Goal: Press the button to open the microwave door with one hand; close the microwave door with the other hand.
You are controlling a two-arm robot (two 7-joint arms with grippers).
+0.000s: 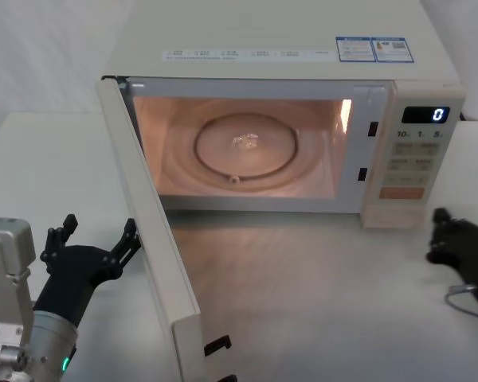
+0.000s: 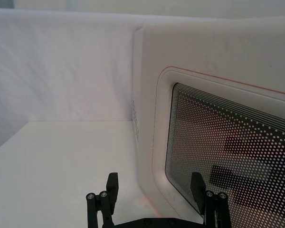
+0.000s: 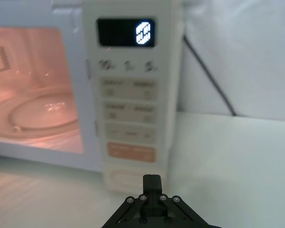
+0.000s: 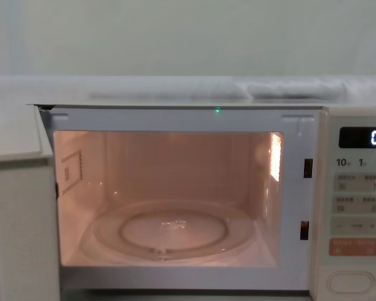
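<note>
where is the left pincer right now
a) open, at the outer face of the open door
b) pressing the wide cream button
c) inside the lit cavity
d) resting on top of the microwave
a: the left pincer is spread open at the outer side of the swung-open microwave door, its fingers straddling the window's edge.

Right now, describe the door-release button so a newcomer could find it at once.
Start at the cream microwave and go to the narrow control panel on its right side, under the black display. Follow the keys down to the very bottom: the button sits below the orange key. It is the wide, plain cream pill shape with a thin outline, unlike the small printed keys above.
</note>
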